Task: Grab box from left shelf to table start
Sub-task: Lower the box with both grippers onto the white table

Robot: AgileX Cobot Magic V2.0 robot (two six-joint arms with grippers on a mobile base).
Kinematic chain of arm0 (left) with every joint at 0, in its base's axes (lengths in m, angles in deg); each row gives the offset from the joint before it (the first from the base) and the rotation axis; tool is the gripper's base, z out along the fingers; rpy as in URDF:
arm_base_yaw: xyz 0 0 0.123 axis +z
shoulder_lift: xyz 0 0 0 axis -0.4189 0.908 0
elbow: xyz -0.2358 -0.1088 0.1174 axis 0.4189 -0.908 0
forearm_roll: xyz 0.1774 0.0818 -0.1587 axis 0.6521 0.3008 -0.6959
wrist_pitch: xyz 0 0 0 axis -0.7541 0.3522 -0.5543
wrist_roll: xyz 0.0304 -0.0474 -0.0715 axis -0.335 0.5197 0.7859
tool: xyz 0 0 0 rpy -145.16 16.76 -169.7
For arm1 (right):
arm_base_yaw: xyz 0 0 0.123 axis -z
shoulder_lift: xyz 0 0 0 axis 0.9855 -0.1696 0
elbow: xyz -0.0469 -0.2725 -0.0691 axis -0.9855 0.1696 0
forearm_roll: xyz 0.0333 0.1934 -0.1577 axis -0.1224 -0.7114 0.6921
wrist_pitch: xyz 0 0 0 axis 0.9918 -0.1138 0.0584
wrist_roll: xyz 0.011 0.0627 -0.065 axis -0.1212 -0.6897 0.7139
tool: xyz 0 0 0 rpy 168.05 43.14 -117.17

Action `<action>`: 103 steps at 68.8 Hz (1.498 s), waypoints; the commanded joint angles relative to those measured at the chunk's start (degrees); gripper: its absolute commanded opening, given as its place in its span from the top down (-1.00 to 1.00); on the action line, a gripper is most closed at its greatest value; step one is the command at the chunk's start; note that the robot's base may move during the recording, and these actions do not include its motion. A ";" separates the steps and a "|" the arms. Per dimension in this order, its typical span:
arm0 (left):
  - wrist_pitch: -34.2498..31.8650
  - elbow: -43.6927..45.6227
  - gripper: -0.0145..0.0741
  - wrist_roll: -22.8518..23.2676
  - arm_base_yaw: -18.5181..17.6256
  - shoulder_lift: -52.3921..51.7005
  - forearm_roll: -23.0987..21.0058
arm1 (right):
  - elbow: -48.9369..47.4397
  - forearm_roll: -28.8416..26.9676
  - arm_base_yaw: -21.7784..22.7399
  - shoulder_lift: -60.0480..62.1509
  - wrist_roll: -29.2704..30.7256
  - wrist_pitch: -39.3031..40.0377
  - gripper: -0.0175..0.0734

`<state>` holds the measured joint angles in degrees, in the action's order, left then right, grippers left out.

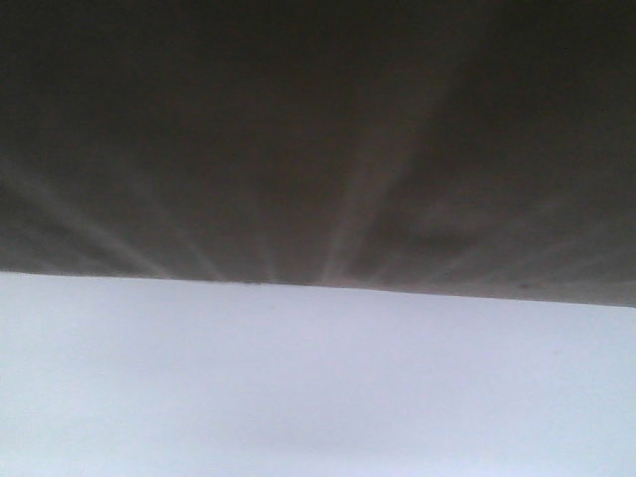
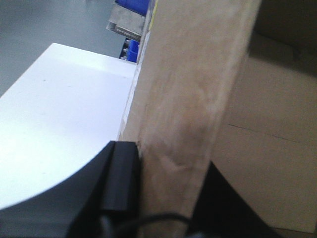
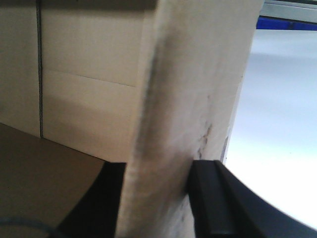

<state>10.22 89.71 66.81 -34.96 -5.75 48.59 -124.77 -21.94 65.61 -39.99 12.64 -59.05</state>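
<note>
The brown cardboard box (image 1: 318, 129) fills the upper half of the front view as a dark face, its lower edge meeting the pale table (image 1: 318, 388). In the left wrist view my left gripper (image 2: 168, 173) is shut on the box's upright side wall (image 2: 188, 99), one black finger (image 2: 121, 168) outside and the other inside the box. In the right wrist view my right gripper (image 3: 158, 171) is shut on the opposite wall (image 3: 193, 89) the same way, with its outer finger (image 3: 208, 193) on the table side. The shelf is partly in view.
The white table (image 2: 64, 109) runs out to the left of the box, with grey floor (image 2: 39, 25) beyond its far edge. Blue bins on a grey metal frame (image 2: 130, 22) stand behind it. The table (image 3: 277, 109) also extends to the right, with a blue strip (image 3: 287, 22) at the back.
</note>
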 commanded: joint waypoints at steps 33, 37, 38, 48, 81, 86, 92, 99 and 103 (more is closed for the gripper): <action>-4.63 -10.80 0.88 -6.13 -1.47 0.23 -4.82 | -1.57 5.91 0.37 -0.96 1.24 7.44 0.49; -4.63 -12.86 0.88 -6.13 -1.47 0.23 -4.82 | -1.57 5.91 0.37 -0.96 1.24 7.44 0.49; -4.63 -13.63 0.88 -6.13 -1.47 0.23 -4.82 | -1.57 5.91 0.37 -0.96 1.24 7.44 0.49; -4.63 -18.78 0.88 -6.13 -1.47 0.23 -4.82 | -1.57 5.91 0.37 -0.96 1.24 7.44 0.49; -1.80 -27.99 0.88 -6.13 -1.47 0.23 -4.82 | -1.57 5.91 0.37 -0.96 1.24 7.44 0.49; -1.80 -27.99 0.88 -6.13 -1.47 0.23 -4.82 | -1.57 5.91 0.37 -0.96 1.24 7.44 0.49; -1.80 -27.99 0.88 -6.13 -1.47 0.23 -4.82 | -1.57 5.91 0.37 -0.96 1.24 7.44 0.49; -1.80 -27.99 0.88 -6.13 -1.47 0.23 -4.82 | -1.57 5.91 0.37 -0.96 1.24 7.44 0.49; -1.80 -27.99 0.88 -6.13 -1.47 0.23 -4.82 | -1.57 5.91 0.37 -0.96 1.24 7.44 0.49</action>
<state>-0.85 62.20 66.38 -35.29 -5.75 43.60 -124.87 -21.90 65.83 -40.94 11.93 -51.64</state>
